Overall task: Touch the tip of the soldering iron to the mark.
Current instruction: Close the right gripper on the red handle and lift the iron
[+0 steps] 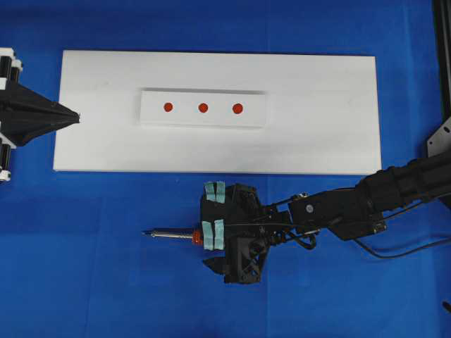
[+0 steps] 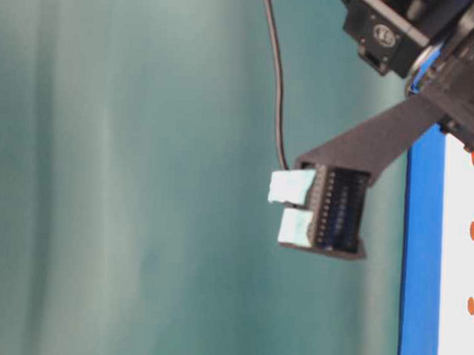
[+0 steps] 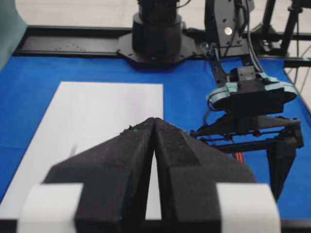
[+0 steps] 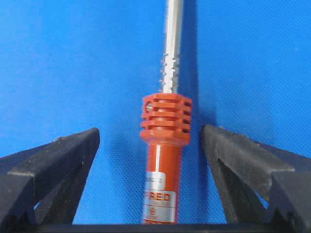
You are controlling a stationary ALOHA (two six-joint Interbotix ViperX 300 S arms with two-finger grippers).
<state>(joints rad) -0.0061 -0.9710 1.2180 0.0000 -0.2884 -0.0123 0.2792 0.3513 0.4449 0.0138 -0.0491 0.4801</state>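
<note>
The soldering iron [image 1: 169, 234] lies flat on the blue mat in front of the white board, with its tip pointing left. My right gripper [image 1: 214, 213] is open and straddles the iron's red-orange handle [image 4: 163, 165]. In the right wrist view blue mat shows on both sides between the handle and the black fingers [image 4: 73, 155], so nothing is gripped. The mark [image 1: 203, 108] is the middle of three red dots on the white block [image 1: 184, 116], well behind the iron. My left gripper [image 1: 76, 117] is shut and empty, its tip over the board's left edge.
The block rests on a large white board [image 1: 317, 127] on the blue mat. The iron's black cord [image 1: 402, 250] trails right under the right arm. A black arm base [image 3: 156, 39] and frame stand at the far side in the left wrist view.
</note>
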